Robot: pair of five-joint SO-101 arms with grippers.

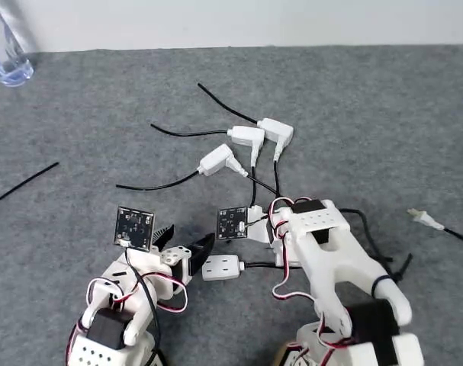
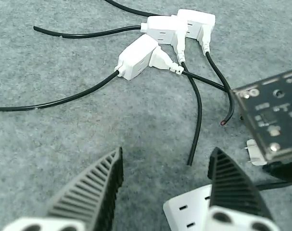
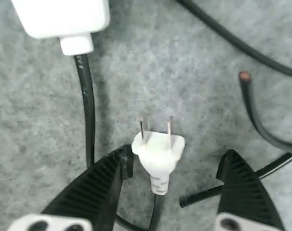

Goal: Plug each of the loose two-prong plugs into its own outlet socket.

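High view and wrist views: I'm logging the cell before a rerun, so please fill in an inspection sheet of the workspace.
Surface: grey carpet, flat.
Job's things: three sockets with plugs in; spare socket; loose plug; second plug lying apart.
Clutter: clear bottle.
End effectors: left end effector open beside spare socket; right end effector open around loose plug.
Cables: black cables, crossing.
Surroundings: white wall.

1. left arm: folded low, wrist pointing forward; left gripper just beside the outlet socket, jaws wide apart.
2. right arm: on the socket's other side, wrist angled down; right gripper jaws apart.
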